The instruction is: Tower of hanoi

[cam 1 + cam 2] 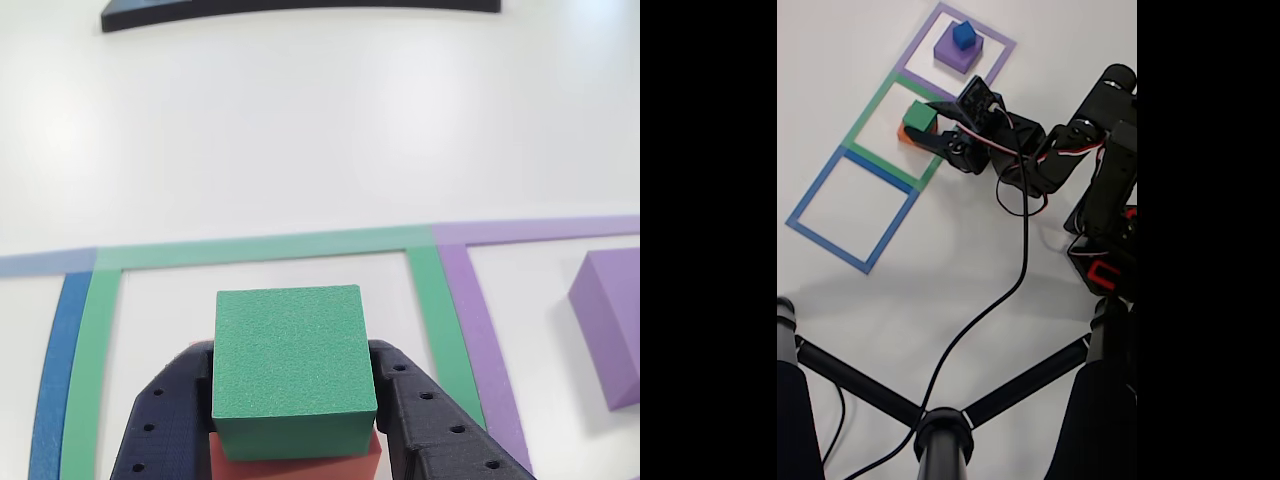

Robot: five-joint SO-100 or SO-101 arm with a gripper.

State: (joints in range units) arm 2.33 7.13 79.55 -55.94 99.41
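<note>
In the other view the green block (290, 350) rests on the salmon-orange block (300, 465), whose top just shows beneath it. My gripper (292, 365) has a dark finger pressed against each side of the green block. The fixed view shows the same stack, green block (921, 117) on salmon-orange block (905, 132), inside the green tape square (872, 115), with my gripper (924, 127) around it. The purple block (956, 54) carries the small blue cube (963, 35) in the purple tape square (987, 30). The purple block (610, 325) also shows at the right of the other view.
The blue tape square (820, 190) lies beside the green one with bare table inside it. My arm (1080, 150) and its base stand to the right, and a black cable (1020, 250) runs down to a dark tripod (940, 430). A dark object (300, 8) lies at the table's far edge.
</note>
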